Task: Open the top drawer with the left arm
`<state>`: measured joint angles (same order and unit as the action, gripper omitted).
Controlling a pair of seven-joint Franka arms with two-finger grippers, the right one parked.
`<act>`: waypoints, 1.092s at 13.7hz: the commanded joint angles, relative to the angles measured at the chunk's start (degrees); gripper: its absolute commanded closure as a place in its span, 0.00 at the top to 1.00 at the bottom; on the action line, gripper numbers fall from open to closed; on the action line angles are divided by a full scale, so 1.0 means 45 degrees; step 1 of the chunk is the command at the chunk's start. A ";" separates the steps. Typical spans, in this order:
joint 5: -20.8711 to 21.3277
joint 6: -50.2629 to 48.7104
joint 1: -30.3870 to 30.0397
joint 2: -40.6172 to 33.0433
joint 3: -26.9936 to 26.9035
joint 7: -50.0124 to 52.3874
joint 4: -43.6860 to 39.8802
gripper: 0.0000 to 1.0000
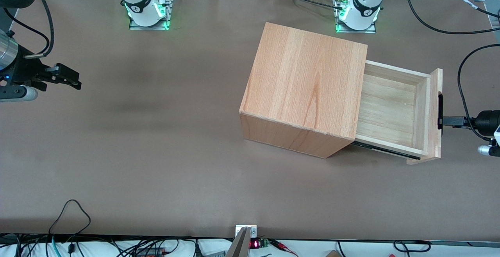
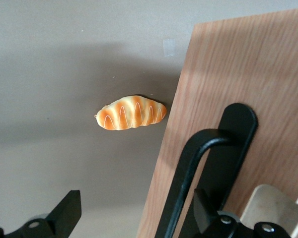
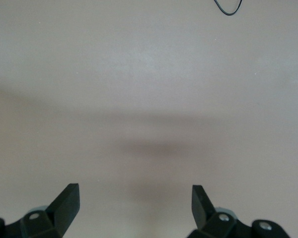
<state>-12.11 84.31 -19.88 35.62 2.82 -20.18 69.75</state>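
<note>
Black gripper [image 1: 443, 122] of the left arm [image 1: 486, 126] sits at the handle [image 1: 440, 110] on the top drawer [image 1: 390, 110], fingers [image 2: 64, 214] spread wide, one finger tucked beside the handle's bar, the second well clear of the front panel. That drawer stands pulled well out of the cabinet [image 1: 304, 89], toward the working arm's end of the table [image 1: 156, 151]. A bread roll [image 2: 131, 112] lies near the panel.

Hidden and cut-off parts around the pulled-out drawer

The white glossy left arm [image 1: 488, 132] is running off the front view's edge, so only its dark wrist and black two-finger gripper [image 1: 443, 121] are showing at the black elongated handle [image 2: 201, 183]. In the wrist view one fingertip [image 2: 204, 206] is sitting against that handle, whose lower end is being cropped. The shallow light-wood top drawer [image 1: 390, 108] is partly staying hidden inside the big wooden cabinet [image 1: 304, 93].
</note>
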 commanded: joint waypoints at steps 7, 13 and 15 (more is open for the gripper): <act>0.0132 -0.0688 -0.0094 -0.1214 -0.0079 -0.0085 -0.0399 1.00; 0.0679 -0.2251 0.0607 -0.1526 0.0038 0.1102 -0.2160 1.00; 0.0854 -0.2271 0.0881 -0.1722 0.0038 0.1379 -0.2160 1.00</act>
<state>-10.36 75.20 -17.48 28.72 2.97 -15.86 60.85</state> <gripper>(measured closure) 0.000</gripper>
